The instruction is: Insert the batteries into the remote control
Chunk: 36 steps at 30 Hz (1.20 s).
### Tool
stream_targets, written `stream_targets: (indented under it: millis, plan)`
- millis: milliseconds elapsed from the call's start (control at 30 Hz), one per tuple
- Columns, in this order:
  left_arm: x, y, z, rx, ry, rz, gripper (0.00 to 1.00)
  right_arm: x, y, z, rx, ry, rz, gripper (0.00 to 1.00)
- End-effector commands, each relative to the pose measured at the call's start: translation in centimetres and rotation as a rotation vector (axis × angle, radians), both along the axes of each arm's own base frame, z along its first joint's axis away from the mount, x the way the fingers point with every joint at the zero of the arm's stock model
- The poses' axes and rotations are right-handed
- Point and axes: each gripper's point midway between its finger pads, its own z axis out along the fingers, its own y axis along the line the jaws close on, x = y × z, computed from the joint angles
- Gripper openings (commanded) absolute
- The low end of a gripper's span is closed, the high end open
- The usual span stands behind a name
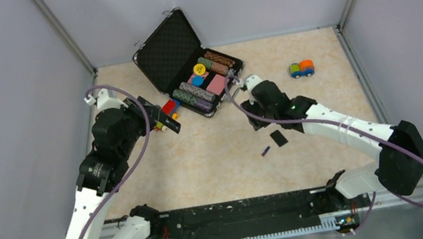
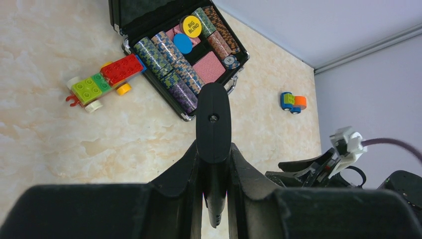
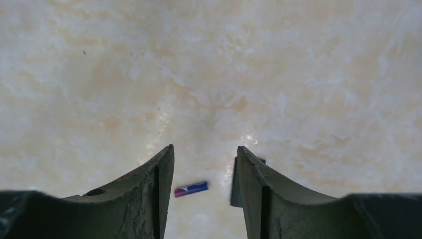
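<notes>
My left gripper point(image 1: 156, 118) is shut on the black remote control point(image 1: 166, 121) and holds it above the table at the left; in the left wrist view the remote point(image 2: 213, 119) stands edge-on between the fingers of that gripper point(image 2: 214, 167). My right gripper point(image 1: 259, 126) is open and empty above the table's middle. The purple battery point(image 1: 264, 150) lies on the table; in the right wrist view it point(image 3: 191, 189) lies below, between the open fingers of the right gripper point(image 3: 203, 164). The flat black cover point(image 1: 278, 138) lies beside it, partly hidden point(image 3: 233, 185). The dark battery is out of view.
An open black case of poker chips point(image 1: 190, 65) stands at the back centre. A brick-built toy car point(image 2: 102, 82) lies left of it, under the held remote in the top view. A small blue, green and orange toy car point(image 1: 301, 68) sits at the back right.
</notes>
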Motion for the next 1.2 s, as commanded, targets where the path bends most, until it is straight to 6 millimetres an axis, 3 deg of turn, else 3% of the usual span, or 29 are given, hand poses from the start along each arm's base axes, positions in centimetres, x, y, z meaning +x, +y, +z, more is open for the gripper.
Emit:
stream_targets:
  millis: [0,133,200,367,633,1167]
  plan:
    - [0.2,0.3,1.8,-0.011,-0.066,0.014,0.00,-0.8,-1.0,-1.2,-0.352,-0.053,0.494,0.49]
    - [0.1,0.5,1.8,-0.010,-0.069,0.016,0.00,-3.9,-3.0,-4.0,-0.461,0.019,0.711,0.50]
    - [0.2,0.3,1.7,-0.008,-0.065,0.011,0.00,-4.6,-3.6,-4.7,-0.490,0.011,0.768,0.50]
    - [0.4,0.3,1.4,-0.011,-0.055,0.011,0.00,-5.6,-2.5,-5.1,-0.445,-0.022,0.889,0.50]
    - [0.9,0.3,1.2,-0.012,-0.051,0.017,0.00,-5.0,-2.8,-7.9,-0.565,0.061,0.985,0.50]
    - [1.1,0.7,0.5,-0.010,-0.038,0.040,0.00,-5.6,-1.5,-10.3,-0.628,0.106,1.084,0.50]
